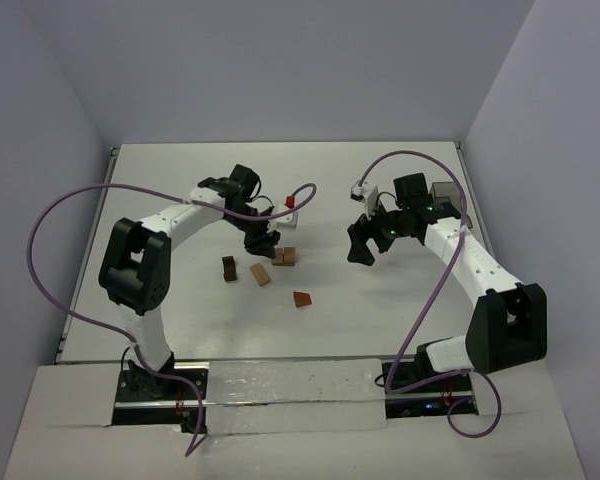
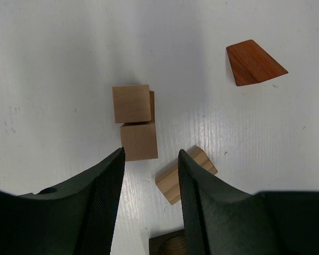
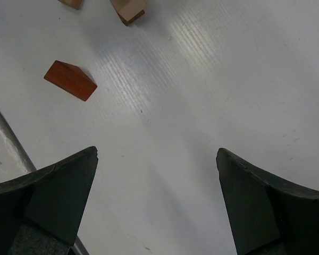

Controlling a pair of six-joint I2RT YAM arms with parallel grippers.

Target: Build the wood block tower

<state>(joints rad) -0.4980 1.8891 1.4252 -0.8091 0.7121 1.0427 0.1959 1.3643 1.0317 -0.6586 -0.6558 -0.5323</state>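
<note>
Two light tan blocks (image 2: 132, 103) (image 2: 139, 141) lie touching each other on the white table, with a darker brown piece (image 2: 152, 106) showing under the far one; from above they read as one small cluster (image 1: 284, 256). A loose tan block (image 2: 173, 183) lies partly behind my left gripper's finger (image 2: 202, 202). A reddish-brown wedge (image 2: 253, 62) (image 1: 302, 299) (image 3: 70, 79) lies apart. My left gripper (image 2: 150, 154) (image 1: 262, 240) is open and empty, just short of the cluster. My right gripper (image 3: 157, 154) (image 1: 365, 242) is open and empty over bare table.
A dark brown block (image 1: 228, 268) (image 2: 167, 244) lies left of the loose tan block (image 1: 261, 274). Tan blocks (image 3: 128, 9) show at the top of the right wrist view. A purple cable with a red plug (image 1: 290, 201) hangs behind the left gripper. The table's edge (image 3: 10, 138) is nearby.
</note>
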